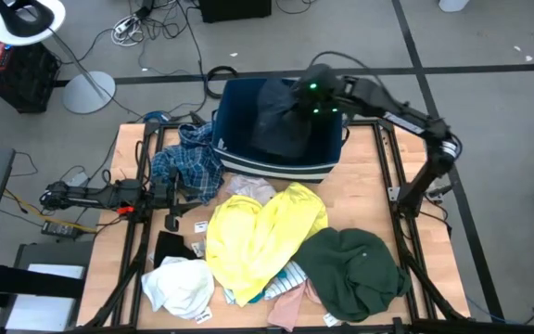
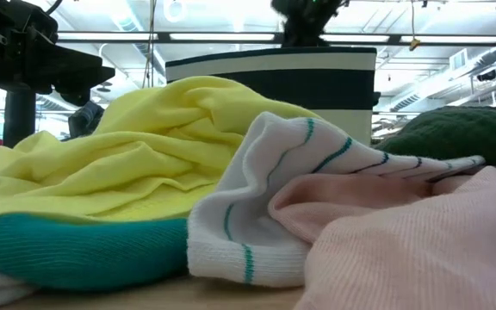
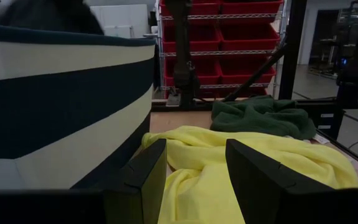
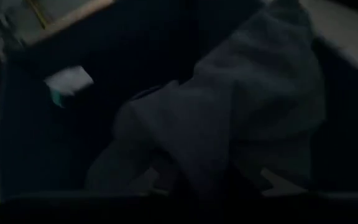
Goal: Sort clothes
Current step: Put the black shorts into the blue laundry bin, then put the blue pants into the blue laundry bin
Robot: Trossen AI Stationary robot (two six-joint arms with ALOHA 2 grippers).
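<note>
Over bin (image 1: 327, 160), 12 o'clock: right gripper (image 1: 315, 97) above dark garment (image 1: 281, 121); grip state can't tell
Left gripper (image 3: 194, 171), 9 o'clock: fingers apart, empty
Handling: yellow garment (image 1: 262, 232) looks soft, light; pinch a raised fold

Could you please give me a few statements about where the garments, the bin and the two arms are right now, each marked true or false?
1. A dark garment lies in the blue bin. True.
2. The right gripper is over the bin. True.
3. The yellow garment is inside the bin. False: it lies on the table, in front of the bin.
4. The left gripper holds the plaid garment. False: its fingers are open and empty.
5. The green garment lies beside the yellow one. True.
</note>
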